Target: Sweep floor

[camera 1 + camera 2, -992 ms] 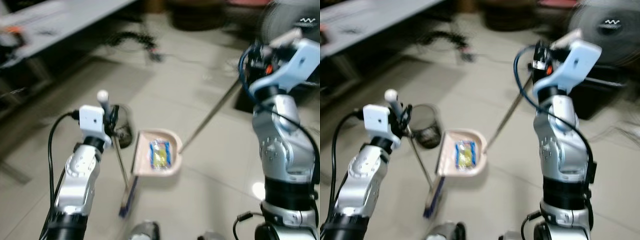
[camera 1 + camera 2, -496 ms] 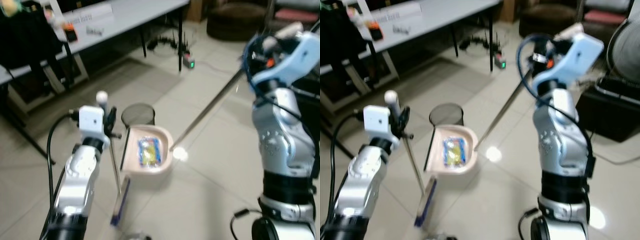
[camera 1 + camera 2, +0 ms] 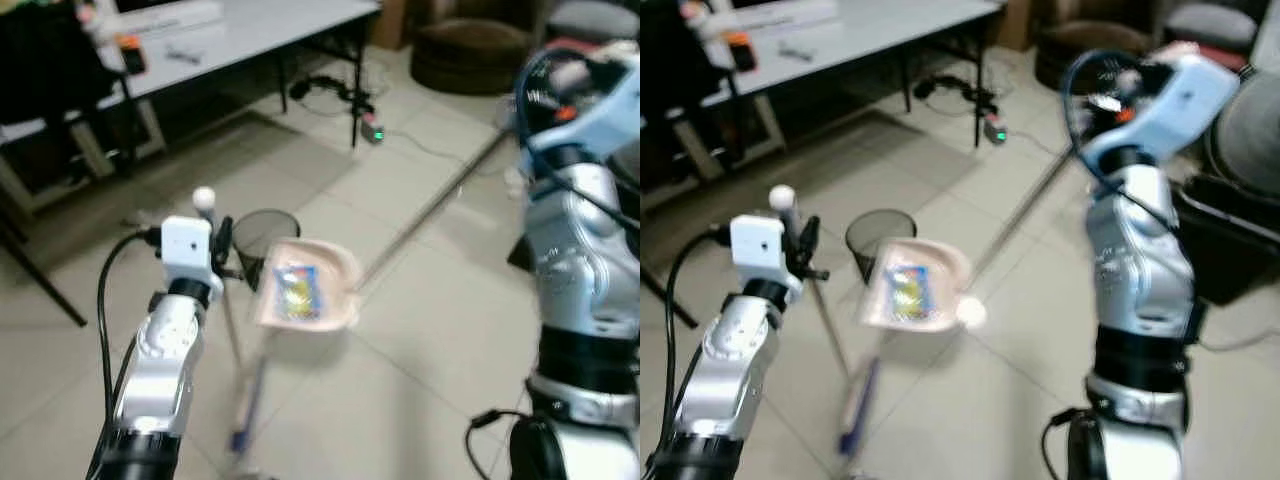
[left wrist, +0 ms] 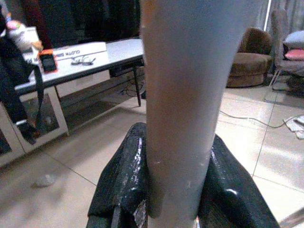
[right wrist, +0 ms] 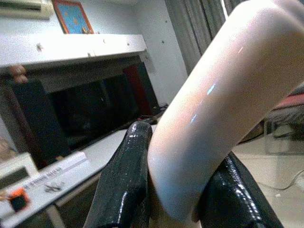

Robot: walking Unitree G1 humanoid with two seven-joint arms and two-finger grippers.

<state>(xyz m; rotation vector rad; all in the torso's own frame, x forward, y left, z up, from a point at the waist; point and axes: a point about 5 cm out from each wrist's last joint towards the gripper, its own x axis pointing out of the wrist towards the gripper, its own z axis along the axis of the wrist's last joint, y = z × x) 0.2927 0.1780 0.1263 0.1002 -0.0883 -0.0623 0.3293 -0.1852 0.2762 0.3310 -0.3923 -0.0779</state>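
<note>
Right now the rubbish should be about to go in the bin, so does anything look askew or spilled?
Nothing spilled. The dustpan hangs tilted beside the mesh bin, with the blue-yellow wrapper still lying in it. The right hand grips its long handle; the left hand grips the broom pole.

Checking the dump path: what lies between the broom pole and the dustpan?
The black mesh bin stands between the broom pole and the dustpan, just behind them, in both eye views.
</note>
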